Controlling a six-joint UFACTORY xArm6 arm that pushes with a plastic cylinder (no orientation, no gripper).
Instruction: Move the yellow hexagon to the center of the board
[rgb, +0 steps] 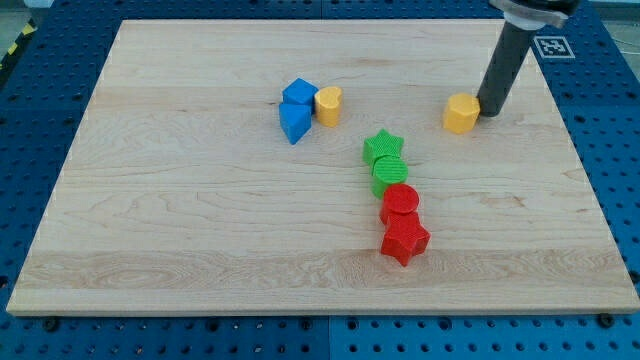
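Camera view: my tip (488, 113), a bare rod end with no claw to open or close and nothing held, down on the board just right of the yellow hexagon (462, 113), touching it or nearly so. Well placed for a push toward the view's left and bottom. Hexagon sitting in the upper right part of the board, well apart from the middle, so task barely begun by the look of it; whole slide to the centre left to do.

Further out: green star (383, 147), green round block (388, 174), red round block (401, 201) and red star (404, 240) in a touching column near the centre. Two blue blocks (296, 108) and a yellow heart block (328, 105) clustered upper left of centre. Pale wooden board (180, 220) on a blue perforated table (615, 120).
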